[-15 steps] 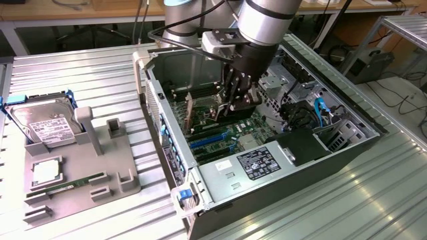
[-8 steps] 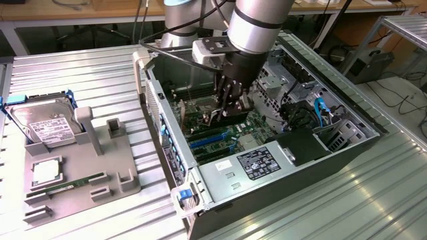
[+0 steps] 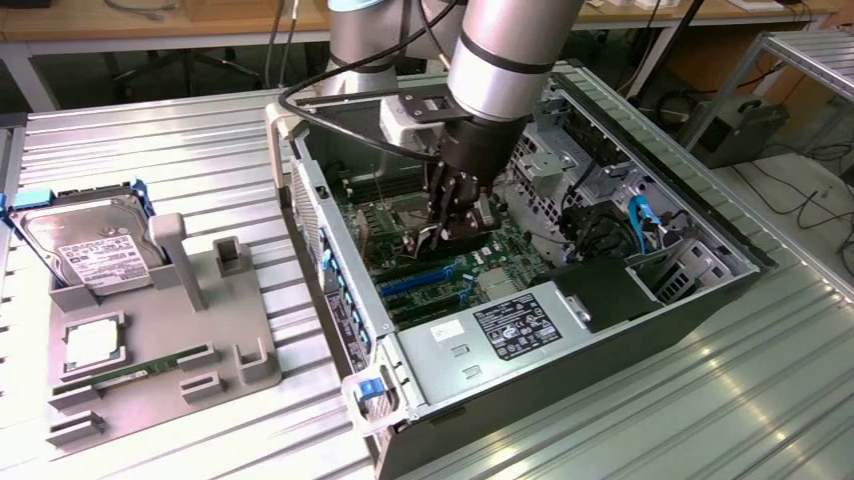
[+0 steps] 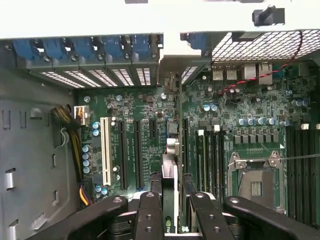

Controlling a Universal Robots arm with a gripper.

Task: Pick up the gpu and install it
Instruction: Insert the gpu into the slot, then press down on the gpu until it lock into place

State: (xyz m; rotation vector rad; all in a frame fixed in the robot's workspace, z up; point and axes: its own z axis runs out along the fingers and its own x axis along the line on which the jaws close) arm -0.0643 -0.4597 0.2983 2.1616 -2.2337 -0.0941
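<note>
Jaws grip the gpu [image 4: 170, 170] edge-on above the motherboard [image 4: 150, 107]; you should treat it as stiff, fragile, held by its edges.

Gpu [image 4: 171, 165]: thin card seen edge-on in wrist view, dark board edge with silver metal bracket end, standing upright over motherboard expansion slots. In exterior view, gpu [image 3: 461, 232] is dark slab hanging vertically inside open computer case, low over green board, near case's middle, partly hidden.
</note>
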